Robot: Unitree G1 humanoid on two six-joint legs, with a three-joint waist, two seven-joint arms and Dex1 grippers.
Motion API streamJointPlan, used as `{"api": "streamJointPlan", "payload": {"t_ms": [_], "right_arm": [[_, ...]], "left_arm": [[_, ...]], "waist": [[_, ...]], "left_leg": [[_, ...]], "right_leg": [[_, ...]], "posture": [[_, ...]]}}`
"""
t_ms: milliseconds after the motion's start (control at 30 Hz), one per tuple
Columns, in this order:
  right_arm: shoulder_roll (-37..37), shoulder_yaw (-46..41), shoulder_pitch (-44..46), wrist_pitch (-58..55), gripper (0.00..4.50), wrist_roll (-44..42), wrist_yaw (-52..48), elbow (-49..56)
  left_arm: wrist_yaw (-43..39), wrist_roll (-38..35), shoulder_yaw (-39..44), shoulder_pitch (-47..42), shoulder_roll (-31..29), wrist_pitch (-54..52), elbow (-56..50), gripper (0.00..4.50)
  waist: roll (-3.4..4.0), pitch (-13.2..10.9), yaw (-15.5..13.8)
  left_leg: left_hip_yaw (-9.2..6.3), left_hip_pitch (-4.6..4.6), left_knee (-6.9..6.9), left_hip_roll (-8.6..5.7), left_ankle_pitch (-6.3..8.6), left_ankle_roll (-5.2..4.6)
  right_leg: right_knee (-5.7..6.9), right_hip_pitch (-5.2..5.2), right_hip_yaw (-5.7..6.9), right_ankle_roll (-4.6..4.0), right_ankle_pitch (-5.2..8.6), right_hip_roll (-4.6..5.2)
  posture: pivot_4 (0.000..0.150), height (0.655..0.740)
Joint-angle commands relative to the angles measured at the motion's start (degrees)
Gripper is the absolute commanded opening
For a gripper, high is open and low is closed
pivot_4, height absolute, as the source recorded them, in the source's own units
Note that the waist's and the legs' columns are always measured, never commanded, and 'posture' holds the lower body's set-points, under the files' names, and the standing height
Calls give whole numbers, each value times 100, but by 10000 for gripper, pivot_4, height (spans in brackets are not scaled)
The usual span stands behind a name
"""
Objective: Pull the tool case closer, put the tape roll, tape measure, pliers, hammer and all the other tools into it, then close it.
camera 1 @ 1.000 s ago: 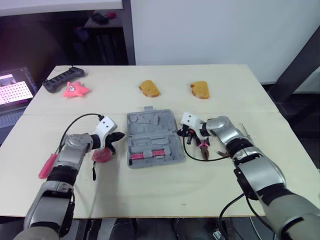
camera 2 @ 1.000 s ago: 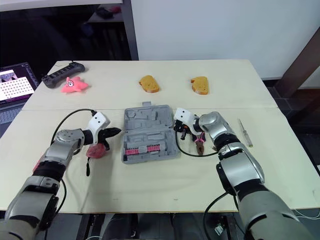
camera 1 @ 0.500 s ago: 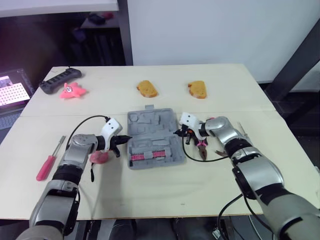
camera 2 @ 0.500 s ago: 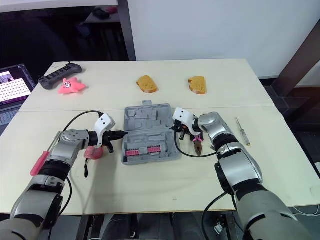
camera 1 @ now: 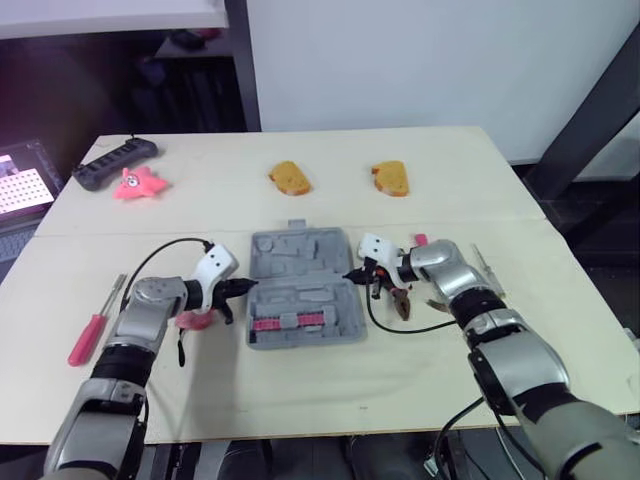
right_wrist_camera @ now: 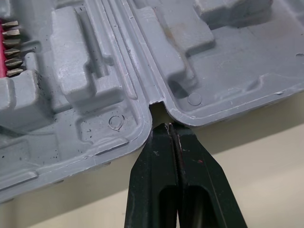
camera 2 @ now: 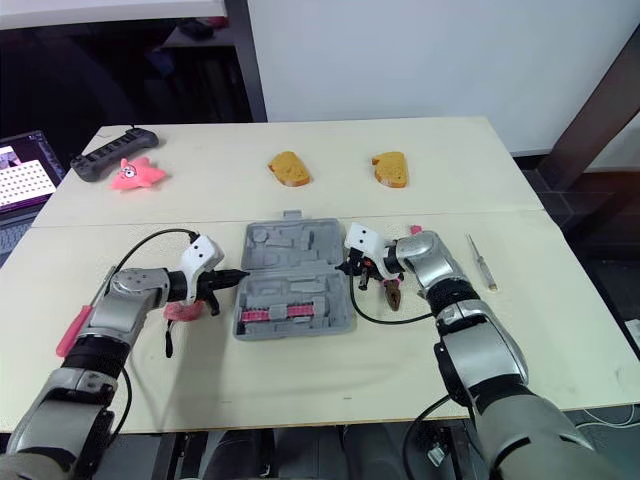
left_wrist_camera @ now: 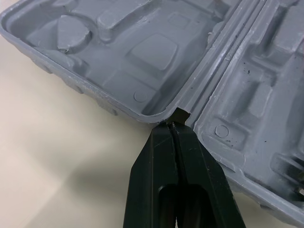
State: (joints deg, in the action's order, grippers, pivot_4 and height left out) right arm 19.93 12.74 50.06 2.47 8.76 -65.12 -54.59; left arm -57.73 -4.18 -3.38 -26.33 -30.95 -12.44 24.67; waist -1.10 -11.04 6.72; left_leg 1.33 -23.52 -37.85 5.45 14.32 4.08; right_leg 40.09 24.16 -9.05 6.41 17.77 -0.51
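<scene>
Reaching inward low over the tabletop [camera 1: 300, 400], left gripper [camera 1: 241, 285] and right gripper [camera 1: 349, 273] with fingers closed empty, tips at opposite hinge ends of the open tool case [camera 1: 300, 262], flat mid-tabletop, hinge running left-right, lid farther.

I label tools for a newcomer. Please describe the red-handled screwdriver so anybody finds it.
On the pale table, look to the robot's left of the open grey tool case, beyond the left arm. The red screwdriver lies flat there; the pale screwdriver far right is slimmer, without red.

Table [camera 2: 300, 380]: tool case [camera 2: 290, 282], pliers [camera 2: 392, 294], screwdriver [camera 2: 74, 331]
</scene>
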Motion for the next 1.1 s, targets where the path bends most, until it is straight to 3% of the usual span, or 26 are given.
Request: {"api": "streamJointPlan", "payload": {"t_ms": [33, 500, 767, 1100], "right_arm": [[-62, 51, -273, -315, 610, -215, -255, 827], [559, 345, -2505, -2882, 610, -714, -412, 5044], [875, 479, -3133, -3728, 610, -1026, -366, 6206], [1172, 595, -3382, -4000, 610, -1253, -253, 6560]], "left_arm": [[-254, -226, -165, 261, 54, -188, -621, 0], [-136, -817, 148, 1928, -358, -1335, -3060, 0], [-43, -1031, 301, 2739, -722, -1804, -3951, 0], [280, -1138, 261, 3228, -613, -1932, -4289, 0]], "waist": [[1, 0, 6], [-1, 1, -50], [-8, 0, -138], [-13, -1, -131]], "left_leg": [[0, 0, 0, 0, 0, 0], [-8, 1, 0, 0, 2, -3], [-7, 0, -2, 0, 2, -2], [-7, 0, -1, 0, 4, -3]], "right_leg": [[0, -1, 0, 0, 0, 0], [-2, -5, 1, 1, 4, -6], [-6, -5, -1, 0, 6, -6], [-8, -2, -2, -2, 7, -6]], "posture": [[1500, 7129], [1500, 7129], [1500, 7129], [1500, 7129]]}}
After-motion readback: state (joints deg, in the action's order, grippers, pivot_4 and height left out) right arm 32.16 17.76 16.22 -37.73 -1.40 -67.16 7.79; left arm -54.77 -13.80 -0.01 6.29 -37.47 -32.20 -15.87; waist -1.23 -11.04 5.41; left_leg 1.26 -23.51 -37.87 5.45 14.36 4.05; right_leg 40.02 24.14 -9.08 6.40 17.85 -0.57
